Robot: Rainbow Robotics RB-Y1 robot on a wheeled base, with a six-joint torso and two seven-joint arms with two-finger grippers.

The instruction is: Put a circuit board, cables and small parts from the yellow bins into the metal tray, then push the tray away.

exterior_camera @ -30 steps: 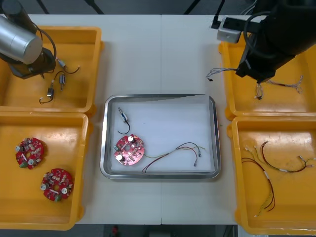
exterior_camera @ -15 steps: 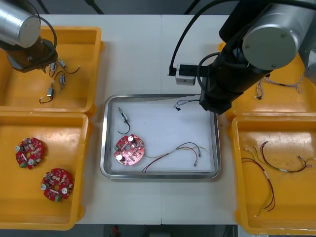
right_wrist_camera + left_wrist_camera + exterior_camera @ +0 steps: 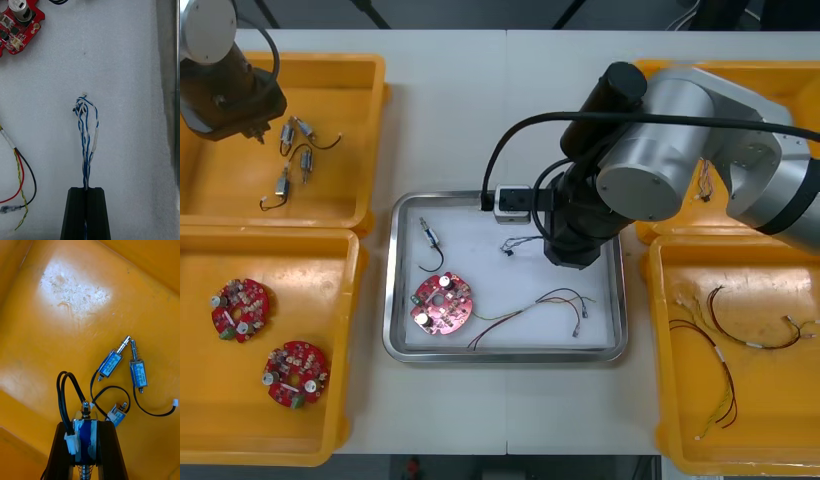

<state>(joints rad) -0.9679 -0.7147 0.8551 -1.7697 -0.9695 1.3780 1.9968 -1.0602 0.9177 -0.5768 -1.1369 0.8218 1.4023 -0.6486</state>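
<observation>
My right gripper is over the shiny metal tray with the white lining, black fingers pinched together on a twisted blue and white cable. The cable runs out ahead of the fingertips above the lining, and I can't tell whether its tip touches. In the front view it sits about mid-tray, toward the far rim. In the tray I've got a round red circuit board at the near left. A small metal part with a black lead lies just beyond it. A red, yellow and black cable runs from beside the board toward the right wall. Over on the other side, my left gripper is above the far left yellow bin, fingers clamped on a blue-wrapped small metal part whose black lead loops up beside one finger. Three more blue-wrapped parts lie close together on that bin's floor, just ahead of the fingertips. The near left yellow bin holds two round red boards, a little apart. The near right yellow bin holds loose red, yellow and black cables. The far right yellow bin sits mostly under my right arm, with a few thin cable strands showing.
</observation>
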